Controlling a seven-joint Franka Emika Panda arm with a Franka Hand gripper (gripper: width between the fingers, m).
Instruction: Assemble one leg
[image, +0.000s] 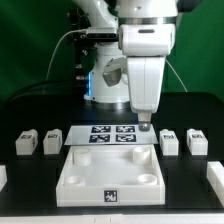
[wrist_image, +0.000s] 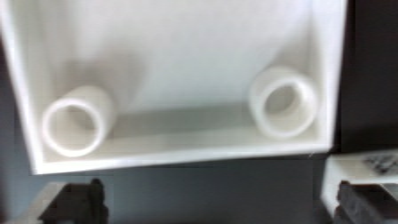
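The gripper (image: 146, 124) hung released above the table (image: 40, 120). In the wrist view its two dark fingers (wrist_image: 75, 200) stood wide apart with nothing between them. In the exterior view we saw its tip over the end of the marker board, on the exterior view's right, just beyond the far corner of the large white square piece (image: 110, 172). We could not tell whether the tip touched either one. The wrist view showed two of the piece's round sockets (wrist_image: 285, 100) as open rings along one edge of that piece.

The nearest leg (image: 169, 141) lay on its side on the black table just beside the gripper, toward the table's edge at the exterior view's right. A second leg (image: 196, 142) lay beyond it, nearer that edge. A third leg (image: 52, 142) and a fourth leg (image: 25, 142) lay toward the opposite edge. All four lay in one row with the marker board, behind the far edge of the square piece and apart from it.
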